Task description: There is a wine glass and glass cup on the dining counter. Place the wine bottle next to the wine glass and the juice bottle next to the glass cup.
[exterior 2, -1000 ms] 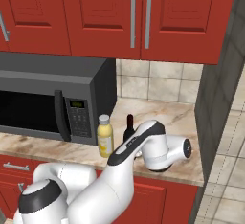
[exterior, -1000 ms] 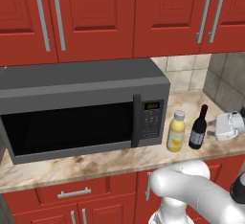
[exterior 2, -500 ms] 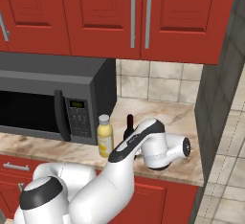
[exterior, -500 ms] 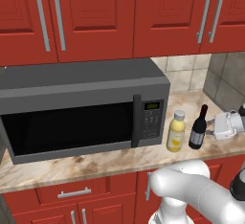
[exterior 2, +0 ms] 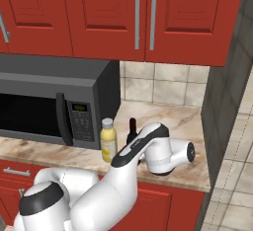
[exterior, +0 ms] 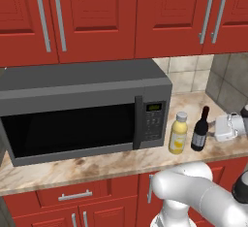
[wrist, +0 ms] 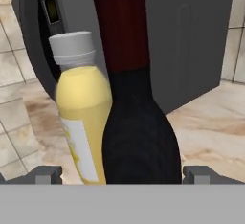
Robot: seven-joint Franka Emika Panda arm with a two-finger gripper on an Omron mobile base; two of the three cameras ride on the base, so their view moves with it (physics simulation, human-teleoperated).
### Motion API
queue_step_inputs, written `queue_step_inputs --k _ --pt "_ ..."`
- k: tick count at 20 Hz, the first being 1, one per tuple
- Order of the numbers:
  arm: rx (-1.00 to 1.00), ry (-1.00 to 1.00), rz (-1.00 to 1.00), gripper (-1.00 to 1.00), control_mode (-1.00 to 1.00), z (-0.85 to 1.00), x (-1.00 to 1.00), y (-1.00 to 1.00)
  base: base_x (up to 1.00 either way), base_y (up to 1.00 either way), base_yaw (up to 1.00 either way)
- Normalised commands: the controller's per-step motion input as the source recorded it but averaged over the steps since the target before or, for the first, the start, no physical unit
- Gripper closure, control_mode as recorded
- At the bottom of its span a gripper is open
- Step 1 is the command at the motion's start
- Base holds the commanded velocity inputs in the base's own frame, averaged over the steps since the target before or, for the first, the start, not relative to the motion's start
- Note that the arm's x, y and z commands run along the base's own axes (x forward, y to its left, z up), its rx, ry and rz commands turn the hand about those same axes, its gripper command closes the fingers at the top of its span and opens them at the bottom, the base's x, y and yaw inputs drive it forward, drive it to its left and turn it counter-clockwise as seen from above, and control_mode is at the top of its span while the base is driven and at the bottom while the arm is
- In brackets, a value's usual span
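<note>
A dark wine bottle (exterior: pixel 199 131) and a yellow juice bottle (exterior: pixel 178 134) stand upright and just beside each other on the marbled desk (exterior: pixel 97 165), to the right of a grey microwave (exterior: pixel 82 107) beneath red wall cabinets (exterior: pixel 121 17). The robot's hand (exterior: pixel 219 128) is level with the wine bottle's body, at its right in the left base view. From the hand camera, the wine bottle (wrist: pixel 139 122) looms between the two spread fingertips (wrist: pixel 48 174), the juice bottle (wrist: pixel 81 117) on its left and behind it. Whether the fingers touch the glass cannot be told.
</note>
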Motion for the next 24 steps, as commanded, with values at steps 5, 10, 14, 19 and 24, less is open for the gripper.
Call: queue_step_inputs --k 5,10,14,19,24 --pt "0.00 0.00 0.00 -1.00 -1.00 0.00 0.03 0.07 0.00 0.00 0.00" --pt "0.00 0.00 0.00 -1.00 -1.00 0.00 0.08 0.02 0.00 0.00 0.00" --pt "0.00 0.00 0.00 -1.00 -1.00 -0.01 0.11 0.00 0.00 0.00 0.00" --pt "0.00 0.00 0.00 -1.00 -1.00 -0.06 0.13 0.00 0.00 0.00 0.00" --pt "0.00 0.00 0.00 -1.00 -1.00 -0.13 0.10 0.00 0.00 0.00 0.00"
